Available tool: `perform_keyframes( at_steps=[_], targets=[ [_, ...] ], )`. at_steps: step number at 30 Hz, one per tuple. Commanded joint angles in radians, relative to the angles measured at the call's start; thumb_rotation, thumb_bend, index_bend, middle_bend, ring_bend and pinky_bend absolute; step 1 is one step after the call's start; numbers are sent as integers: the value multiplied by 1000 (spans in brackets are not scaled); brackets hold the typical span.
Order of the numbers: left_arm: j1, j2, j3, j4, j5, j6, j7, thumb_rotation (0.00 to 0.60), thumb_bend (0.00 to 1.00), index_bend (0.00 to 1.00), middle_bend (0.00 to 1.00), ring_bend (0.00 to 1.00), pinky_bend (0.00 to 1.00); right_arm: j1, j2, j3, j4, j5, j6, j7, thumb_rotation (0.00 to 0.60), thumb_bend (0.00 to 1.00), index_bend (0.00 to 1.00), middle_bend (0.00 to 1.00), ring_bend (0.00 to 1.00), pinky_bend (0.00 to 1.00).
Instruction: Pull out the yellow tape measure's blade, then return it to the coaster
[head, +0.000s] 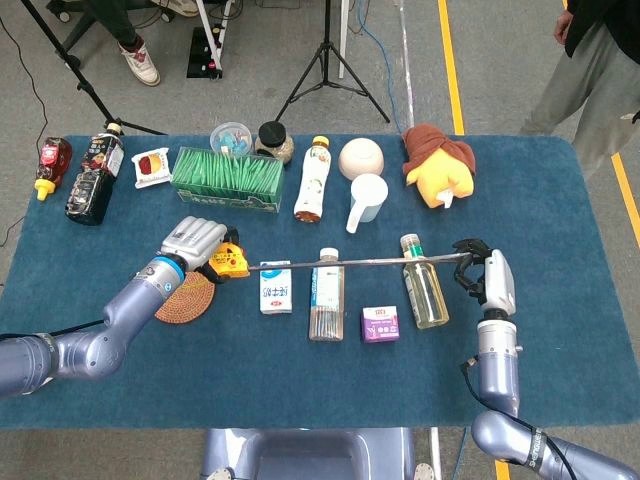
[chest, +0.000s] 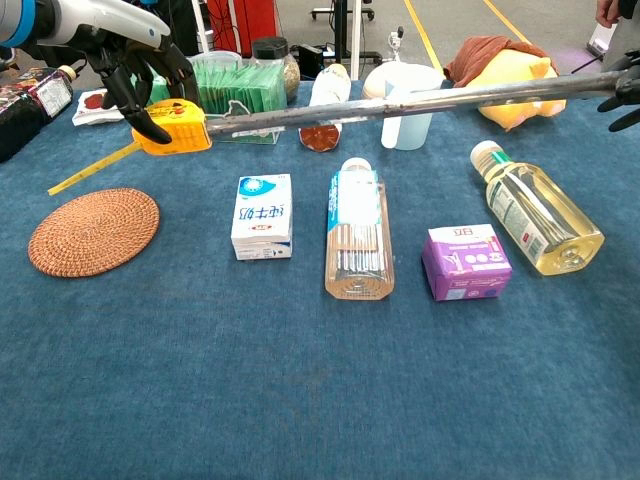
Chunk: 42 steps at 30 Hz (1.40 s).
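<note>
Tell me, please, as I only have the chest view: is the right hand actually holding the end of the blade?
Observer: Yes. The head view shows the right hand whole, its fingers pinching the tip of the blade, which runs straight across to the yellow tape measure.
Operator: Thank you. Is the case above the coaster?
Observer: Not centred. From above, the left hand holds it just past the far right rim of the coaster, and the wrist covers part of the coaster.

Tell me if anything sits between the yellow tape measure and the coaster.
Nothing visible does. The left hand holds the tape measure in the air just above the coaster's far edge, with only bare table between them.
</note>
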Motion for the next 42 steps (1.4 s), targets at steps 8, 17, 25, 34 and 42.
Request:
perform_keyframes(
  at_steps=[8, 17, 25, 34, 42],
  targets=[
    [1, -11, -9, 6, 10, -7, -5, 583, 395, 543, 495, 510, 586, -1, 2, -4, -4, -2, -1, -1, 600, 792, 611, 367, 345, 353],
    [-19, -24, -30, 6, -6, -10, -5, 585, 394, 543, 496, 510, 586, 12, -7, -7, -22, -18, 4, -13, 600, 791, 611, 366, 346, 353],
    [-61, -50, -60, 12, -53, -7, 1, 581, 395, 544, 497, 510, 586, 36, -35, -10, -51, -32, 17, -40, 600, 792, 611, 367, 346, 353],
    [-131, -89, -92, 16, -131, 4, 26, 584, 395, 543, 498, 510, 586, 74, -82, -22, -80, -58, 29, -81, 600, 792, 611, 366, 346, 353],
    [-187, -129, -112, 27, -208, 22, 46, 583, 393, 543, 498, 510, 586, 109, -131, -29, -89, -65, 34, -115, 600, 792, 611, 367, 346, 353]
  ],
)
